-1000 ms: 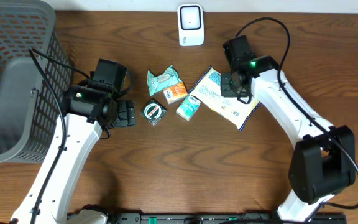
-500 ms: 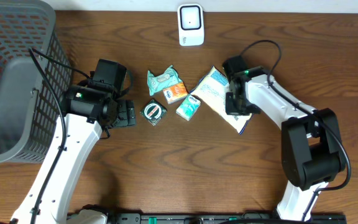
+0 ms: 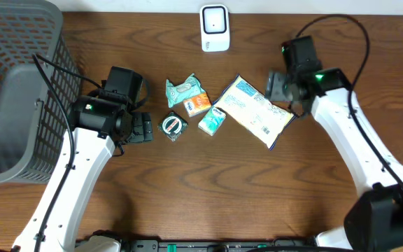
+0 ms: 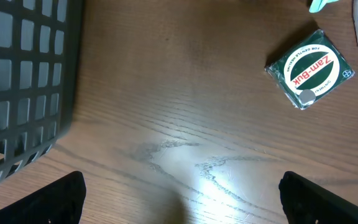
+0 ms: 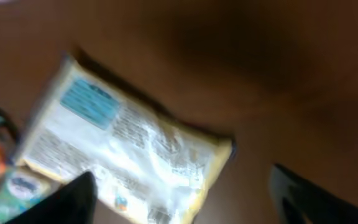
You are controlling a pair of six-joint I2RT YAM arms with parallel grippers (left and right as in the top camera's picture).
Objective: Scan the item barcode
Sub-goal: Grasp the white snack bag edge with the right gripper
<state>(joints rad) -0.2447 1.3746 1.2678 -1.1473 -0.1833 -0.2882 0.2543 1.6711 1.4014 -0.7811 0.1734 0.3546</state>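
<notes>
Packet [image 3: 255, 112] lay flat on the surface [image 3: 208, 189], right of centre, well apart from the scanner [image 3: 215, 28] at the far edge. Basket [image 3: 12, 91] sat far left. Left end effector [image 4: 180, 186] hovered wide open and empty, near the tin [image 3: 173, 126]. Right end effector [image 5: 182, 186] gaped wide by the packet's right edge, gripping nothing.

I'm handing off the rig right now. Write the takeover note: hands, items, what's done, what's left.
The left hand is open and empty, beside the Zam-Buk tin.
The right hand is open and empty, above the large packet, which lies flat on the table.
The scanner stands at the far edge; the wipes pack and tissue pack lie mid-table.
Done: nothing is at the scanner.
Left: pick an item and show its barcode to the scanner.
</notes>
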